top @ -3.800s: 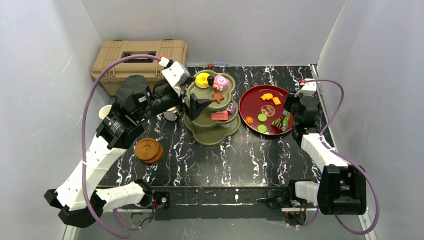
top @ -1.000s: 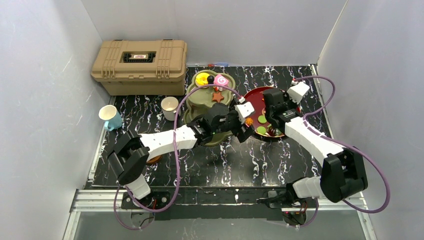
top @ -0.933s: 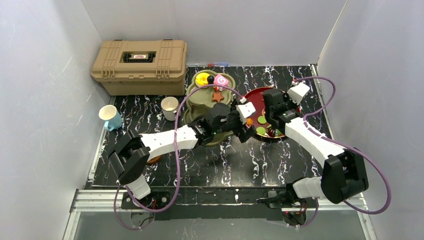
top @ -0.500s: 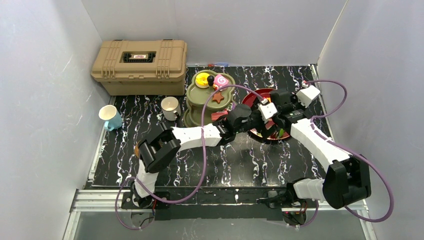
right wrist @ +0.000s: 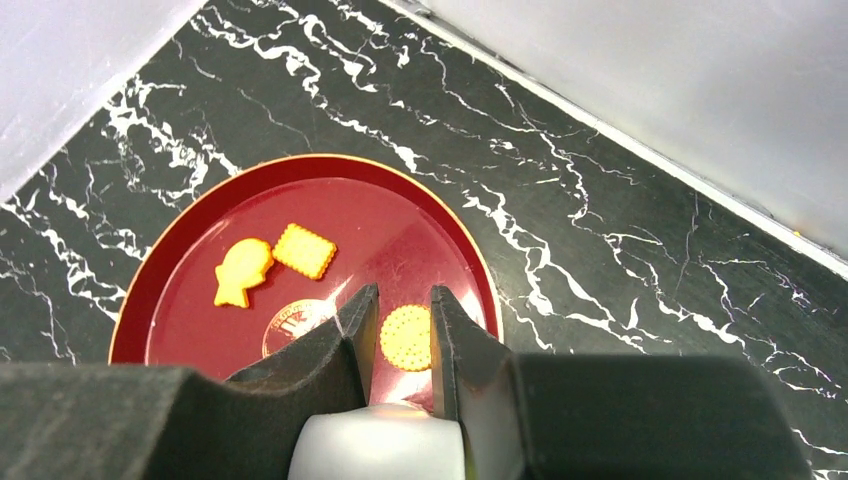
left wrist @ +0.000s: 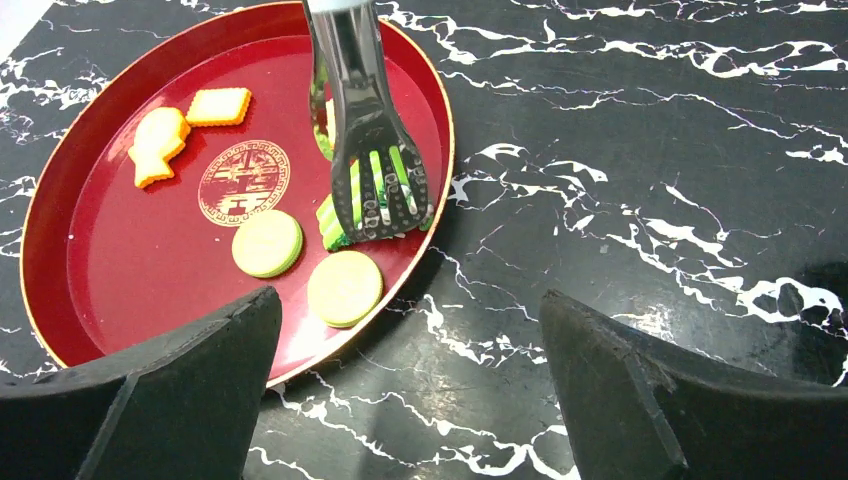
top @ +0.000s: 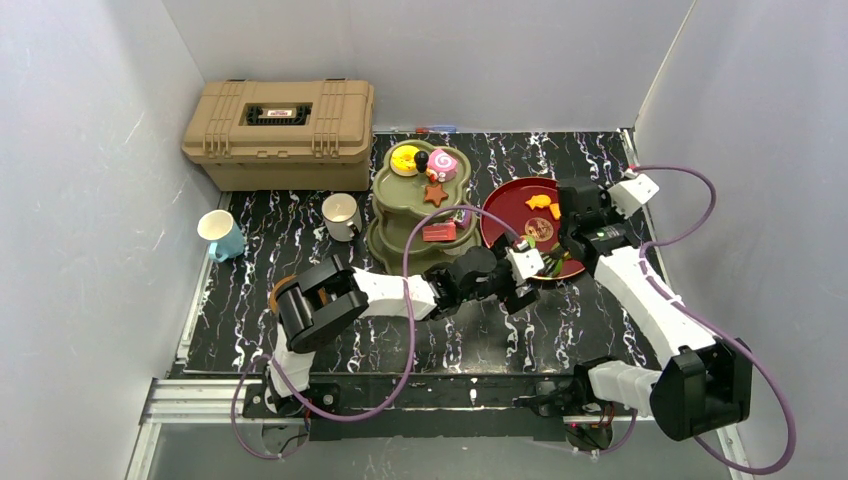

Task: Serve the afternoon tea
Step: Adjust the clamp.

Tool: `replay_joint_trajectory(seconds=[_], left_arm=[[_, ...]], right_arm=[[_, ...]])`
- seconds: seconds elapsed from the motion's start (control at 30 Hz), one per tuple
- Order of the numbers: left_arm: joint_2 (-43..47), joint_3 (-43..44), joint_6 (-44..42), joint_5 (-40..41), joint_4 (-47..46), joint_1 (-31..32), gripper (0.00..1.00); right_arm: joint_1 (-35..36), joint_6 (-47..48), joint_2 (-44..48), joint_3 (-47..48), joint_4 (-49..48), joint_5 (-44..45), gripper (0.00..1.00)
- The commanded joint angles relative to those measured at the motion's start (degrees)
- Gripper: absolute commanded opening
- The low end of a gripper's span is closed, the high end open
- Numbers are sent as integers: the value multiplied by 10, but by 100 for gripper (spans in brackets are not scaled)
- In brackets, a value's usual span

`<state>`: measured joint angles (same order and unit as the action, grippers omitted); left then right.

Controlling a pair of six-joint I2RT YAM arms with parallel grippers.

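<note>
The olive-green three-tier stand point(top: 420, 215) carries toy pastries point(top: 405, 158) on its tiers. More pastries lie on the dark-red plate point(top: 520, 200): two green discs point(left wrist: 267, 242), an orange fish point(left wrist: 158, 142) and a square biscuit point(left wrist: 218, 105). My right gripper point(right wrist: 404, 292) is shut on the white handle of metal tongs point(left wrist: 365, 150). The forked tips of the tongs pinch a green striped pastry point(left wrist: 335, 215) on the plate. My left gripper point(left wrist: 408, 298) is open and holds nothing, low over the plate's near rim. The white mug point(top: 341, 214) and the white-and-blue cup point(top: 222, 234) stand to the left.
A tan toolbox point(top: 280, 120) sits at the back left. Brown wooden saucers point(top: 277, 293) are partly hidden under my left arm, which stretches across the table's middle. A round orange biscuit point(right wrist: 407, 337) lies on the plate below my right jaws. Grey walls close in on three sides.
My left gripper swung right from the stand's front, passed over the plate, then drew back to its near rim. My right gripper moved right and toward the front with the tongs.
</note>
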<state>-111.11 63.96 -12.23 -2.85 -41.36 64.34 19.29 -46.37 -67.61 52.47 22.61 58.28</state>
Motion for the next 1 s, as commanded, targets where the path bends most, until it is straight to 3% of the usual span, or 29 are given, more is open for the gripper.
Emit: replay_joint_trajectory(seconds=[0.0, 0.37, 0.57, 0.97], left_arm=[[34, 19, -13, 41, -21, 8, 99], [21, 114, -160, 50, -106, 6, 99], [13, 164, -186, 36, -102, 6, 99], [36, 167, -205, 0, -36, 0, 68]], right_arm=[[-20, -7, 33, 30, -7, -21, 1], [-25, -9, 101, 83, 11, -53, 1], [-25, -35, 112, 124, 35, -104, 1], [-25, -69, 118, 169, 60, -207, 1]])
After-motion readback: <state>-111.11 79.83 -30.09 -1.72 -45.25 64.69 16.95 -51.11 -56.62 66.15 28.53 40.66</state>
